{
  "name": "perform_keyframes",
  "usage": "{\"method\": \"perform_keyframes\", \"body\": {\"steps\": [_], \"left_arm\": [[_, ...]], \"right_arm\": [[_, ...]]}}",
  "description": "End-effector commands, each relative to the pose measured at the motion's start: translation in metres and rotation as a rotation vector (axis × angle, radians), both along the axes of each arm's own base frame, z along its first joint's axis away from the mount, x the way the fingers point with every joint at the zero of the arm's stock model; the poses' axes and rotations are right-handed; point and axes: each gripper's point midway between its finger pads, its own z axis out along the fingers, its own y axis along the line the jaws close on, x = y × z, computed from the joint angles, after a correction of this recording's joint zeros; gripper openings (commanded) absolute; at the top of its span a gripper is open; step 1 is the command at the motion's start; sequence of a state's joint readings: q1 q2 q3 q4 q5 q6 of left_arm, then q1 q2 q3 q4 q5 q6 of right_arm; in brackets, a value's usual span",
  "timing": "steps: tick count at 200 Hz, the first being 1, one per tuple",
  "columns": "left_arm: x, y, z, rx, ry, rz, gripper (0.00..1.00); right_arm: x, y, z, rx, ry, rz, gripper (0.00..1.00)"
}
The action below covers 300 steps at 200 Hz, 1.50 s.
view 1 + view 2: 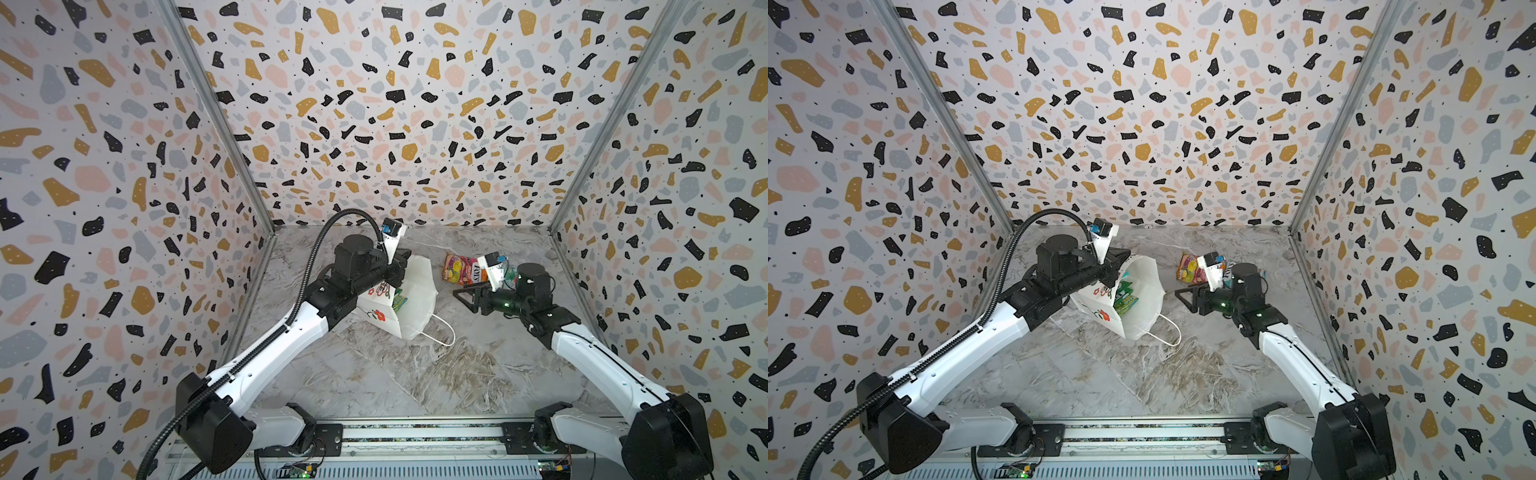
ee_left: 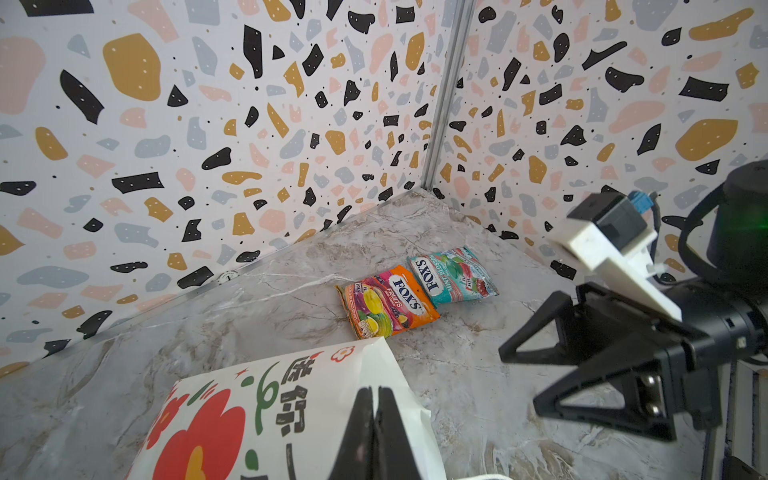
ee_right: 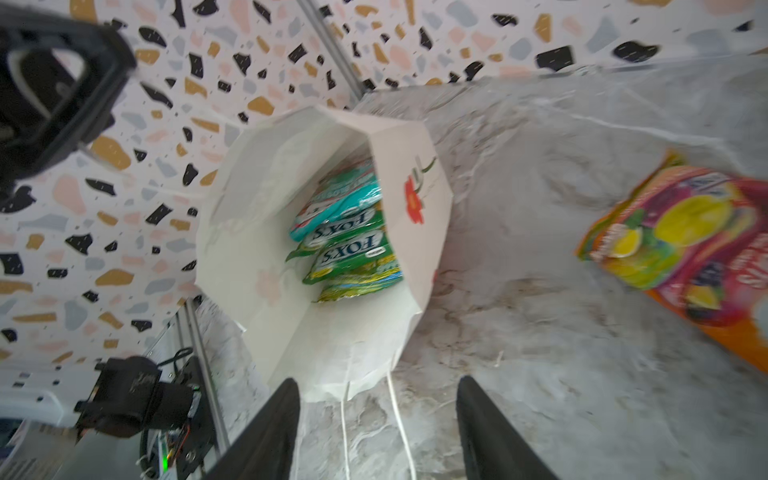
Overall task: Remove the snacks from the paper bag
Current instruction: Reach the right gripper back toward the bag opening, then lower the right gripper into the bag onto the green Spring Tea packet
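Both top views: bag (image 1: pixel 419 291) tipped over near the middle of the surface (image 1: pixel 415 374), mouth turned toward the right arm. One cord handle (image 1: pixel 441 332) trails loose on the marble. Left fingers (image 1: pixel 1118 259) sit at the bag's far upper rim, but from above the arm hides the contact. Left wrist view settles it: left fingers (image 2: pixel 361 432) are pressed together, pinching the white paper at the edge of the bag (image 2: pixel 257 415), with the printed red-flower face beside them. That view also gives the only clear look at what is already out: orange packet (image 2: pixel 386 305) and teal packet (image 2: pixel 451 274), flat, side by side and touching, toward the back right of the surface. From above the orange packet (image 1: pixel 456 268) shows, but the teal packet (image 1: pixel 510 279) is mostly hidden behind the right wrist. Right fingers (image 2: pixel 598 419) are spread and hold nothing, near the bag's mouth but apart from it. Only the right wrist view looks inside the bag (image 3: pixel 249 257). A second teal packet (image 3: pixel 340 203) overlaps the green packets (image 3: pixel 351 253); two labels are readable, with a third green-yellow edge past them, all deep at the bag's bottom. The top views show only a sliver of those green packets (image 1: pixel 1125 299). Right fingers (image 3: pixel 270 428) stand wide apart either side of the cord handle (image 3: pixel 399 415), and the orange packet (image 3: pixel 685 249) is blurred off to the side.
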<state>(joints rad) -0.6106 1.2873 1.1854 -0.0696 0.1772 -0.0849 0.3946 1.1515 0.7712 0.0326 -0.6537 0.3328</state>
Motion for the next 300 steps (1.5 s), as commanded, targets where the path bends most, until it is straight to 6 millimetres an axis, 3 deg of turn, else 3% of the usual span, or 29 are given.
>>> {"method": "perform_keyframes", "body": {"steps": [1, 47, 108, 140, 168, 241, 300], "left_arm": [[-0.005, -0.002, 0.023, -0.048, -0.081, -0.031, 0.0], [-0.006, -0.003, 0.023, -0.051, -0.081, -0.041, 0.0], [-0.007, 0.0, 0.021, -0.042, -0.085, -0.029, 0.0], [-0.012, -0.006, 0.014, -0.03, -0.079, -0.075, 0.0], [-0.017, -0.005, 0.01, -0.006, -0.097, -0.096, 0.0], [-0.031, 0.007, 0.002, 0.052, -0.156, -0.103, 0.0], [-0.037, 0.004, 0.002, 0.042, -0.16, -0.139, 0.0]], "right_arm": [[-0.009, 0.026, -0.002, -0.012, -0.005, 0.032, 0.61], [-0.024, 0.08, -0.022, -0.026, 0.043, 0.133, 0.55], [-0.028, 0.124, -0.048, -0.04, 0.11, 0.19, 0.52], [-0.022, 0.142, -0.07, -0.04, 0.194, 0.197, 0.5], [-0.006, 0.156, -0.07, -0.006, 0.235, 0.165, 0.49], [0.045, 0.162, -0.05, 0.177, 0.384, -0.133, 0.44], [0.066, 0.156, -0.051, 0.267, 0.453, -0.286, 0.38]]}}
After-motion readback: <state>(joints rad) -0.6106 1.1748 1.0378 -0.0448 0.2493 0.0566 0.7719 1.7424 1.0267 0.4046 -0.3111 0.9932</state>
